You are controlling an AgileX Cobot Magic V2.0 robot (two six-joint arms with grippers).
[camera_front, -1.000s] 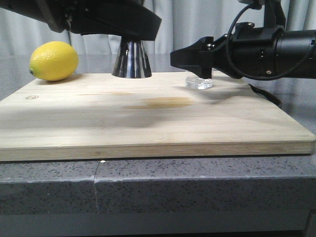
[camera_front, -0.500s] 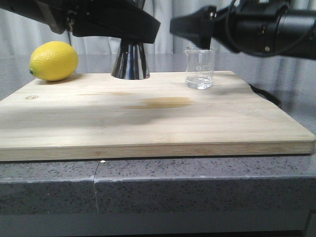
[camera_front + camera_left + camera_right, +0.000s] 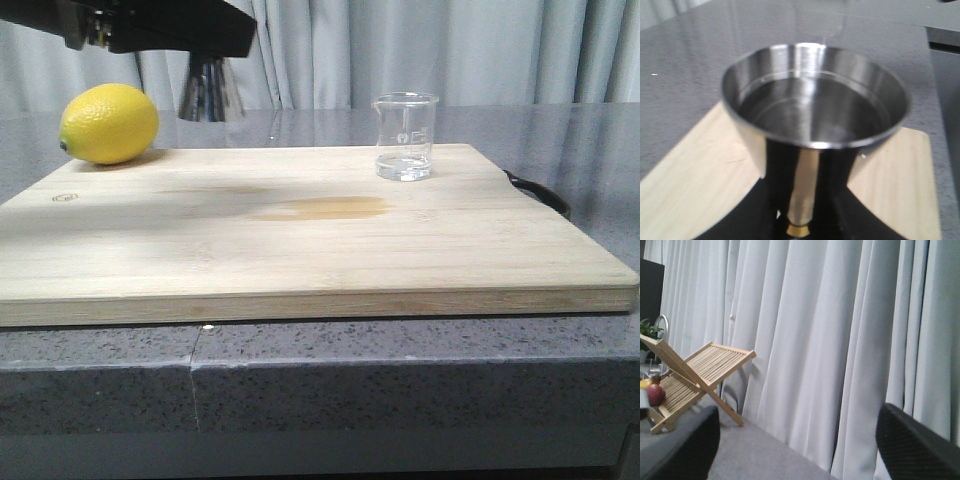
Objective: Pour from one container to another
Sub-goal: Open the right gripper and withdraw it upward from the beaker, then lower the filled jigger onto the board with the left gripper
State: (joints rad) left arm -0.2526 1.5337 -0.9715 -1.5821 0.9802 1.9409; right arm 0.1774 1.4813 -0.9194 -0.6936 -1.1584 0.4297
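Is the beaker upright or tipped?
Upright. The beaker stands flat on the cutting board, rim level, a little clear liquid at its bottom.

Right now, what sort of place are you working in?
Probably a mock kitchen or bar counter: a wooden cutting board on a speckled stone countertop, with a lemon, a glass beaker and a steel jigger. Curtains hang behind.
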